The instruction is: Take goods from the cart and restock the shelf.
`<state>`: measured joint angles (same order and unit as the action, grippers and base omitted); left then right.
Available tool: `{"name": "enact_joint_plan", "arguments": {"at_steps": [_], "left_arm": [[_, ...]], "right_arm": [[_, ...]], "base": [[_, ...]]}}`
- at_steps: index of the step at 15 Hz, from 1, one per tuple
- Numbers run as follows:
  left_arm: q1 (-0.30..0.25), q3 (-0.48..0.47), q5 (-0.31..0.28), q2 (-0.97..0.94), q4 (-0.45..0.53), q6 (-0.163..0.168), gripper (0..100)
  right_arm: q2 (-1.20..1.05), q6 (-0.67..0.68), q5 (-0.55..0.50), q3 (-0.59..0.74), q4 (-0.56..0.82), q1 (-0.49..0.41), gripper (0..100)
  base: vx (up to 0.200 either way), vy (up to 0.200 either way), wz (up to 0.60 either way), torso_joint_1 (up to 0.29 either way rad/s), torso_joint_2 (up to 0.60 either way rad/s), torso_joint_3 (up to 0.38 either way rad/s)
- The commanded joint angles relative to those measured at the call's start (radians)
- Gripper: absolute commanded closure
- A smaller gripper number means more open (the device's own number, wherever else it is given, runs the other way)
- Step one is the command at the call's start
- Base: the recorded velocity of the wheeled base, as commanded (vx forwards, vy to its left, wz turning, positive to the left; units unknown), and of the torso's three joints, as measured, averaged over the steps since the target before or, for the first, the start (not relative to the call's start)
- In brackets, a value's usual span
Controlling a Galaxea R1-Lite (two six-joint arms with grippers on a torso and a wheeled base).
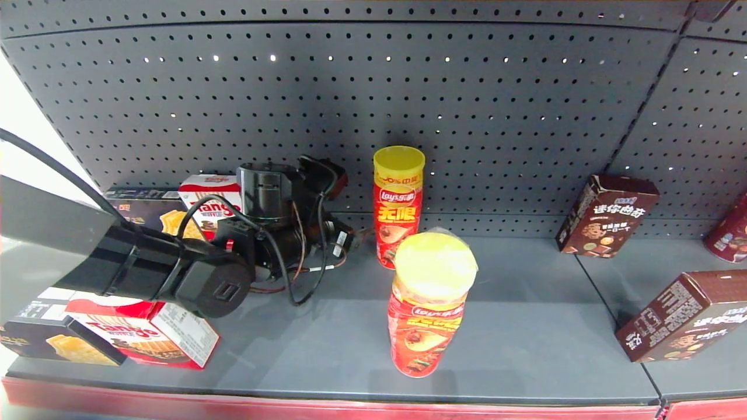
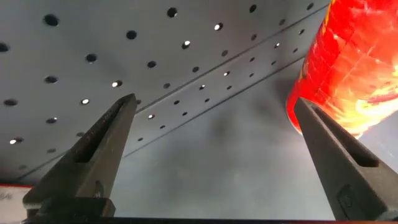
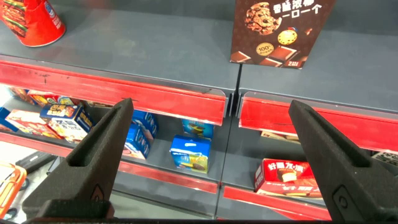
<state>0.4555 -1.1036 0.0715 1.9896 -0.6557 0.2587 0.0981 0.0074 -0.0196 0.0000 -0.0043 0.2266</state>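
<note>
The left claw [image 2: 212, 102], spread and empty, sits just left of the upright red cardboard chip tube with yellow lid [image 1: 398, 204], which looks already stocked at the back of the grey metal shelf [image 1: 543, 326]. The right claw [image 3: 208, 106] is spread too, holding nothing.

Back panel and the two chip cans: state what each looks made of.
Back panel: likely painted sheet metal, matte dark grey; punched holes let light through. Rear chip can and front chip can: glossy printed tubes, probably cardboard. The front can's yellow lid looks like translucent plastic.
</note>
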Motion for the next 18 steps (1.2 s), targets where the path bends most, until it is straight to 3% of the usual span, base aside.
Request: {"name": "enact_joint_plan", "arguments": {"at_steps": [1,18], "left_arm": [[0.006,-0.018,0.001,0.017,0.002,-0.001,0],[0.037,-0.045,0.001,0.025,-0.002,-0.003,0]], "right_arm": [[0.002,0.0,0.0,0.0,0.0,0.0,0],[0.002,0.0,0.0,0.0,0.0,0.0,0]], "base": [[0.0,0.0,0.0,0.0,0.0,0.0],[0.0,0.0,0.0,0.0,0.0,0.0]]}}
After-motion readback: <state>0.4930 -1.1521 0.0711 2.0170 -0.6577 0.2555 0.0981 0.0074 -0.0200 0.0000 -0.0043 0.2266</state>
